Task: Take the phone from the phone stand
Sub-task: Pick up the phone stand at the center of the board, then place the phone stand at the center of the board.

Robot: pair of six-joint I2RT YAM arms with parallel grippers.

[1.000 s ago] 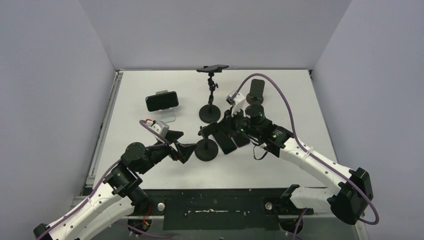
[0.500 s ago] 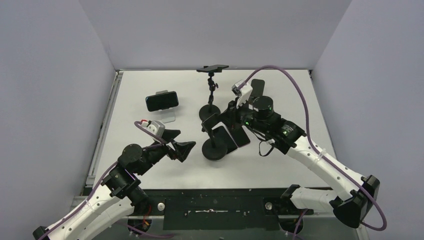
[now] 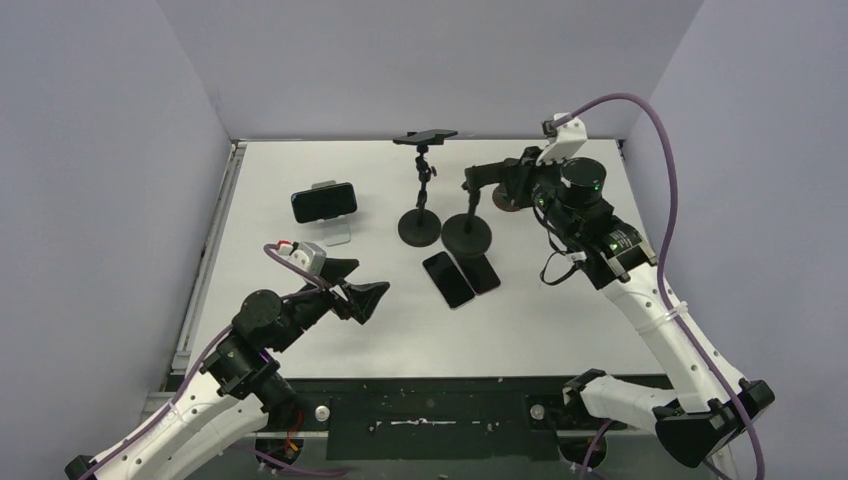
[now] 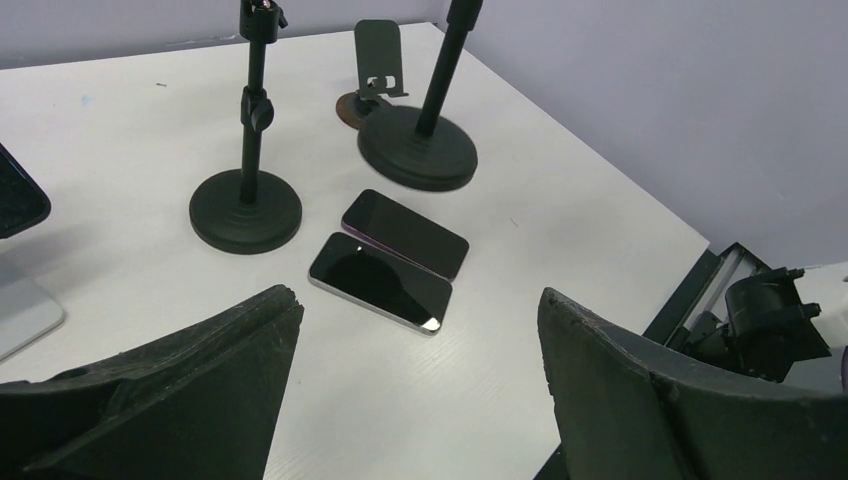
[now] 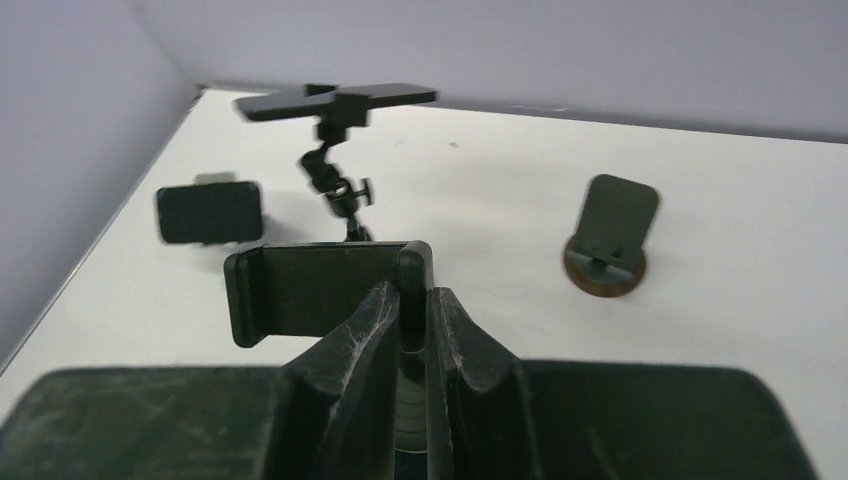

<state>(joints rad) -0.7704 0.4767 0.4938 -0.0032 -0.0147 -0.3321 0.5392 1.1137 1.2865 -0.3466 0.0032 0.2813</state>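
One black phone (image 3: 425,137) lies clamped flat on top of a tall pole stand (image 3: 419,226). Another phone (image 3: 324,202) sits in a silver stand (image 3: 340,236) at the left. My right gripper (image 3: 500,177) is shut on the end of a second black pole stand's empty clamp (image 5: 320,290). That stand hangs at the back right, base tilted well above the table. Two dark phones (image 3: 447,279) (image 3: 480,270) lie flat side by side mid-table. My left gripper (image 3: 358,285) hovers open and empty to their left, with the phones (image 4: 380,282) beyond its tips.
A small folding stand on a brown round base (image 5: 610,235) is at the back right, behind the held stand. The tall stand's base (image 4: 245,210) and the held stand's base (image 4: 418,150) look close together from above. The table's right edge (image 4: 640,215) and walls enclose the area.
My right arm carried the empty pole stand from near the table's middle up and back to the right, uncovering the two flat phones. The left arm has barely moved.
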